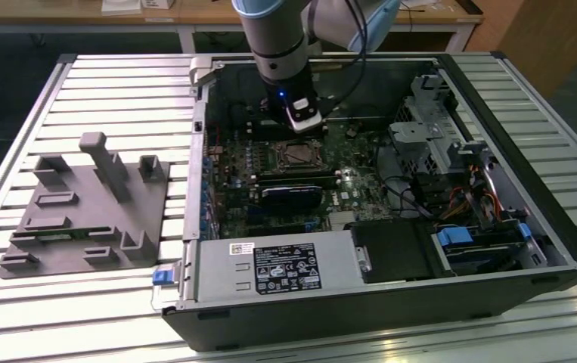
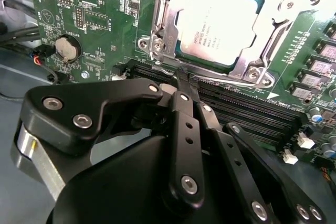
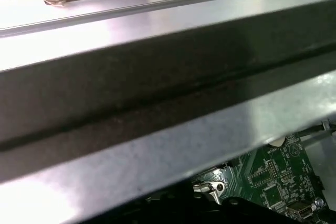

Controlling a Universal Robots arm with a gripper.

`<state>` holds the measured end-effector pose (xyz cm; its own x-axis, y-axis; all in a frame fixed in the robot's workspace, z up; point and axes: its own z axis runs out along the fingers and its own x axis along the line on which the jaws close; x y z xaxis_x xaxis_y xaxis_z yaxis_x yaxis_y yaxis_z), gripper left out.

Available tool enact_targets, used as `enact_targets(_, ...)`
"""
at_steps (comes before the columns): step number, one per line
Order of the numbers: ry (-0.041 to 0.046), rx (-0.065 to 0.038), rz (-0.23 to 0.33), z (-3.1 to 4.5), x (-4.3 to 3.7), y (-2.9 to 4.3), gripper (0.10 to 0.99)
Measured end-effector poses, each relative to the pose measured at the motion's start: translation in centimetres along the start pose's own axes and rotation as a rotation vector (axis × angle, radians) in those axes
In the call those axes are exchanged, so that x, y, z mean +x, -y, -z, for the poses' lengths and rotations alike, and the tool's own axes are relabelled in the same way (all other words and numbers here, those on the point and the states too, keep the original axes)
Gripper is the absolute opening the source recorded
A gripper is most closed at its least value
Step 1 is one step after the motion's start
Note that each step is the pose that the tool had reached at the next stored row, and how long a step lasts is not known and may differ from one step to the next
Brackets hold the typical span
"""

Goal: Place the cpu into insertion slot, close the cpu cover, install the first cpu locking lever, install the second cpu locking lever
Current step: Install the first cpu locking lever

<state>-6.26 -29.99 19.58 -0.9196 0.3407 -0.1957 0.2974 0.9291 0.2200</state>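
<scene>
— Where's your cpu (image 2: 218, 24)?

— Seated in the insertion slot (image 2: 157, 30), with the cpu cover (image 2: 273, 35) lying flat around it.

— And your claw (image 2: 185, 85)?

— Clenched on nothing, tips just beside the slot's edge, above the memory slots (image 2: 247, 111).

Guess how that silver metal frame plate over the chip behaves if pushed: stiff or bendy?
The thin silvery metal frame plate looks like sheet metal, so probably slightly springy. It lies flat around the square silver-topped chip, so it likely won't slide.

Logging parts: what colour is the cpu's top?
Dull silver; the cpu shows best in the second wrist view.
</scene>
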Motion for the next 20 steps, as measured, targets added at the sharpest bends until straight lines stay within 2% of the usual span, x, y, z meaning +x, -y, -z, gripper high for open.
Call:
enact_targets(13, 0.0050, 0.005, -0.023, -0.40, 0.08, 0.10, 0.106)
enact_targets(20, 0.0037, 0.000, -0.029, -0.58, 0.12, 0.14, 0.106)
